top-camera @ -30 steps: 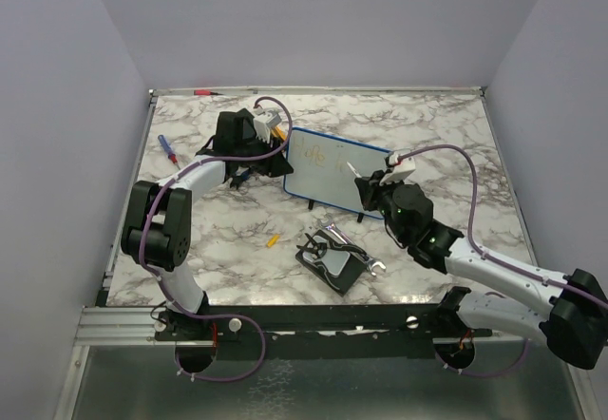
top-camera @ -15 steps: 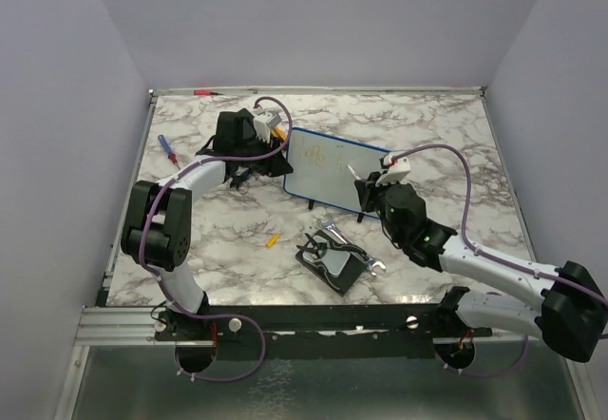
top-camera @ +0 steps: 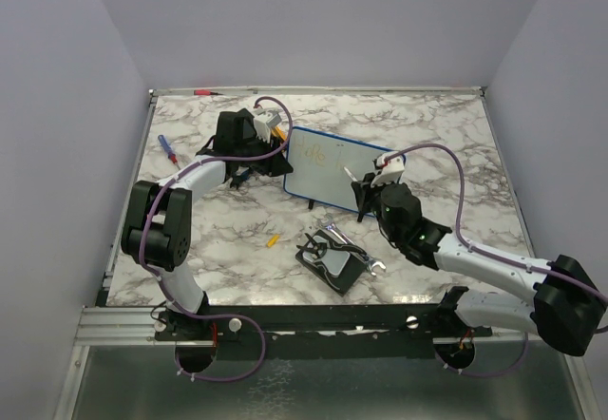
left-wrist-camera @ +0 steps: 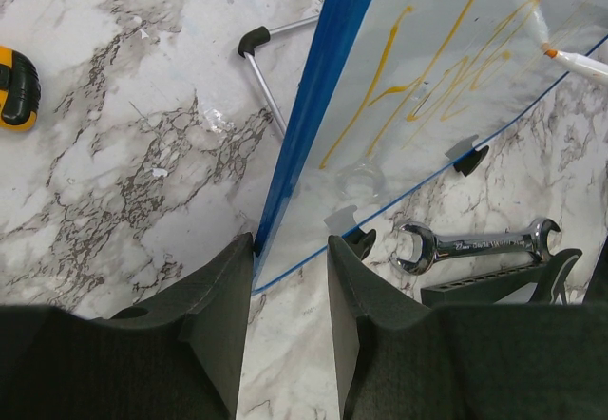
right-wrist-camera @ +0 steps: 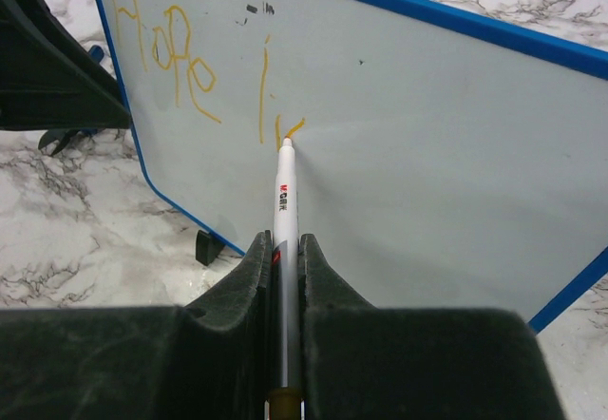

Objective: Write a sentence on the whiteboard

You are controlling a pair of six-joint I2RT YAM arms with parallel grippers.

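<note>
The whiteboard [top-camera: 328, 171] stands tilted on its black feet at mid table, blue rim all round. The sentence [top-camera: 318, 157] is orange-yellow strokes at its upper left: "Hope" [right-wrist-camera: 180, 54] and two thin strokes beside it. It also shows in the left wrist view [left-wrist-camera: 427, 68]. My right gripper [top-camera: 364, 186] [right-wrist-camera: 283, 244] is shut on a white marker [right-wrist-camera: 285, 192], whose tip touches the board [right-wrist-camera: 427, 154] at a short stroke. My left gripper [top-camera: 275, 160] [left-wrist-camera: 290, 244] sits around the board's lower left corner [left-wrist-camera: 285, 201], one finger against the blue rim.
A black pad [top-camera: 332, 266] with wrenches lies in front of the board; one wrench [left-wrist-camera: 475, 244] shows by the board's foot. A small yellow piece [top-camera: 273, 240], a blue-red screwdriver [top-camera: 167, 147] and a red pen [top-camera: 202, 91] lie at the left and back.
My right gripper has slid a little down along the board with the marker, the tip staying on the surface. The left arm and the board have not moved.
</note>
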